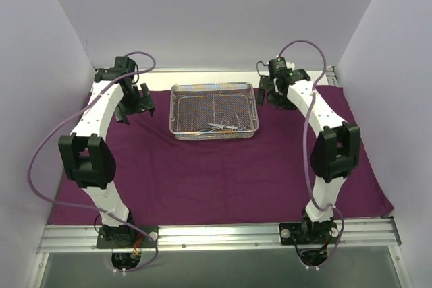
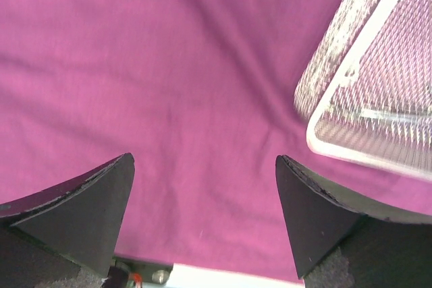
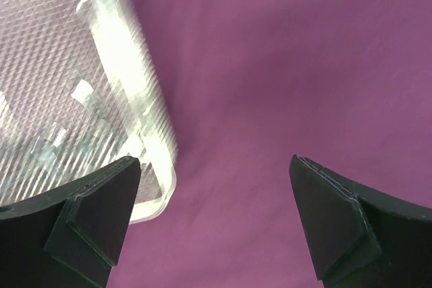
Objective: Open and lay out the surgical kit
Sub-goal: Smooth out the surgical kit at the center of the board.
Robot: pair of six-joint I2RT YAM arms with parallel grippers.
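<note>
Tray (image 1: 213, 86) (instruments (image 1: 226, 125) apparently inside) sits on spread cloth (image 1: 216, 173)

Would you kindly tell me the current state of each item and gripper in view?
Cloth wrap: unfolded, spread flat on the table.
Wire-mesh tray: uncovered, upright on the cloth wrap.
Instruments: lying inside the wire-mesh tray, toward its near side, not laid out.
Left gripper: open, empty, over the cloth wrap left of the tray.
Right gripper: open, empty, over the cloth wrap right of the tray.
</note>
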